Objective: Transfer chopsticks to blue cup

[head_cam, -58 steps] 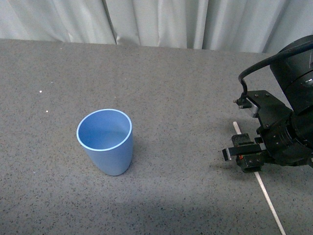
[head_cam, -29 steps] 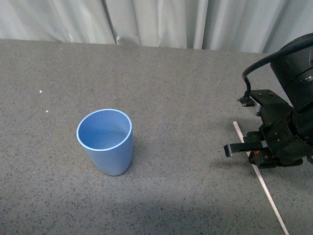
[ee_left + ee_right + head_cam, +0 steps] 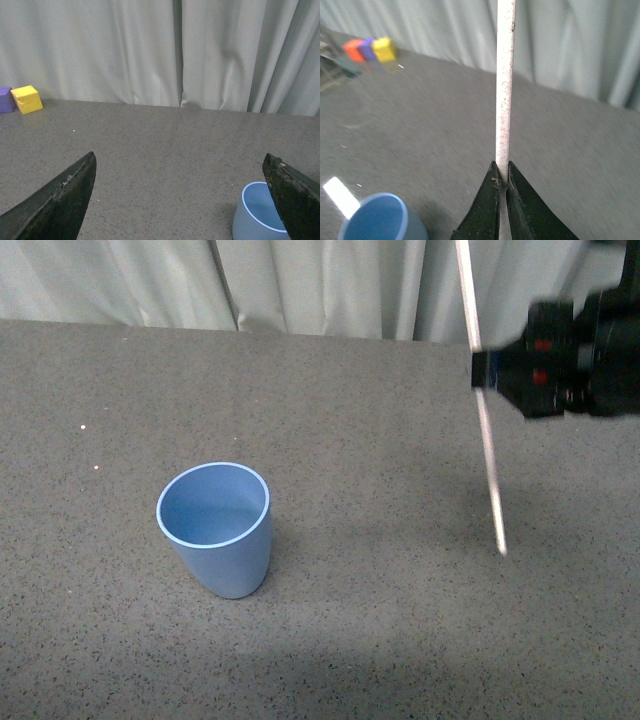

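Observation:
The blue cup (image 3: 218, 527) stands upright and empty on the grey table, left of centre in the front view. It also shows in the left wrist view (image 3: 260, 212) and the right wrist view (image 3: 380, 220). My right gripper (image 3: 482, 368) is raised at the upper right, shut on the chopsticks (image 3: 488, 455), one pale speckled stick held nearly upright with its lower tip just above the table, well right of the cup. In the right wrist view the fingertips (image 3: 502, 176) pinch the chopsticks (image 3: 504, 85). My left gripper (image 3: 180, 165) is open and empty, with the cup by one of its fingers.
Grey speckled table (image 3: 350, 410) backed by pale curtains (image 3: 320, 285). A yellow block (image 3: 27, 99) and a purple block (image 3: 6, 99) sit at the far edge by the curtain; in the right wrist view an orange block (image 3: 354, 50) sits beside them.
My right gripper has lifted the chopsticks off the table, rising to the upper right and turning the stick from lying flat to nearly upright. The cup has not moved.

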You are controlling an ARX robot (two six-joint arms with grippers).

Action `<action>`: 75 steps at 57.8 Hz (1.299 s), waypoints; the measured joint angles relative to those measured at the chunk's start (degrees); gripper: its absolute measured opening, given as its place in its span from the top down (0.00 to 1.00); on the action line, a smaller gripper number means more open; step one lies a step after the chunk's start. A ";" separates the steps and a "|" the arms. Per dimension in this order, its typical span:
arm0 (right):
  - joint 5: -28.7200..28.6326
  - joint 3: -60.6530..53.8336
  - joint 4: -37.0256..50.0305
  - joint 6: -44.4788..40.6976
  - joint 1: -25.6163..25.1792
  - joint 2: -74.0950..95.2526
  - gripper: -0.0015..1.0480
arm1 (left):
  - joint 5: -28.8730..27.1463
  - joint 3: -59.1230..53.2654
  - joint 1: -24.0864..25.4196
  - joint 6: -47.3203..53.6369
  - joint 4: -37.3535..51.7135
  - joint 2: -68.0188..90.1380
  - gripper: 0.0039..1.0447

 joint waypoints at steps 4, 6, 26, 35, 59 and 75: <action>-2.21 0.22 8.11 -0.04 3.39 0.57 0.99 | 0.00 0.00 0.00 -0.02 0.00 0.00 0.06; -2.36 0.59 9.38 -0.20 4.39 1.16 0.99 | -0.02 0.00 0.00 -0.02 0.00 0.02 0.06; -4.90 8.26 14.05 1.18 13.38 12.66 0.99 | 0.00 0.00 0.00 -0.02 0.00 0.00 0.06; -4.94 11.19 15.50 2.32 15.37 16.72 0.99 | 0.00 0.00 0.00 0.00 0.00 0.00 0.06; -3.96 11.30 16.70 3.65 16.83 23.78 0.99 | 0.00 0.00 0.00 0.00 0.00 0.00 0.06; -4.79 10.86 15.65 2.75 17.11 23.85 0.73 | 0.00 0.00 0.00 0.00 0.00 0.00 0.06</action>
